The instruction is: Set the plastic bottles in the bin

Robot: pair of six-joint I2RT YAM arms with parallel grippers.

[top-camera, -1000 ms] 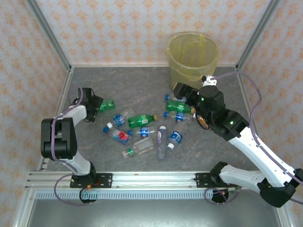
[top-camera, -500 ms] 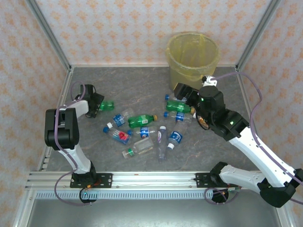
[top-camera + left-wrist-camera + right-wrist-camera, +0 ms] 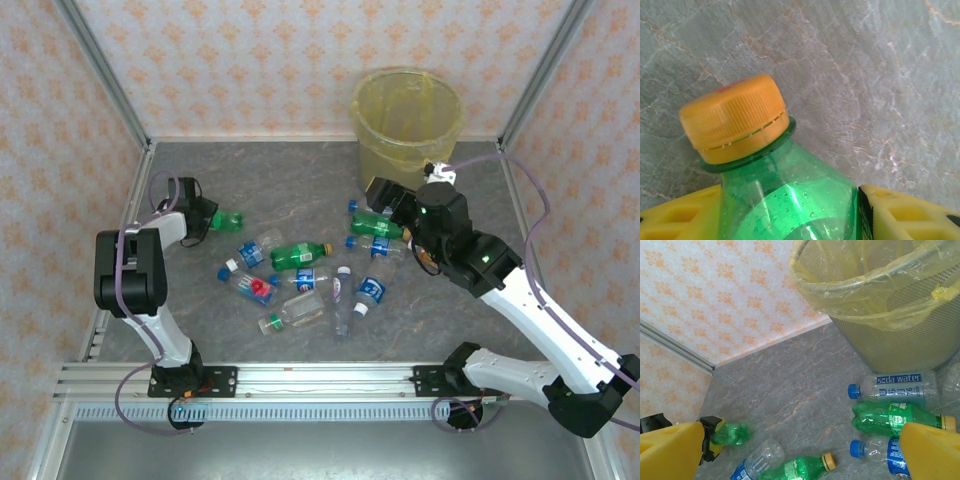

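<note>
A green plastic bottle (image 3: 790, 200) with an orange cap (image 3: 735, 117) lies on the grey table at the far left. My left gripper (image 3: 790, 215) is shut on its shoulder, a yellow finger (image 3: 900, 210) pressed to each side. From above, this bottle (image 3: 228, 219) sticks out to the right of the left gripper (image 3: 205, 219). The bin (image 3: 405, 110), pale yellow with a yellow bag, stands at the back right. Its rim (image 3: 865, 287) is close ahead of my right gripper (image 3: 800, 455), which hangs open and empty over the bottles beside the bin, as the top view also shows (image 3: 385, 195).
Several bottles lie loose mid-table: a green one (image 3: 300, 254), a red-labelled one (image 3: 255, 288), clear ones (image 3: 295, 312). By the bin lie a soda water bottle (image 3: 895, 387) and a green bottle (image 3: 892, 418). Metal frame posts and patterned walls close in the table.
My left gripper's jaws have closed in on the green bottle, and the left arm's elbow has swung up. The right arm has barely shifted.
</note>
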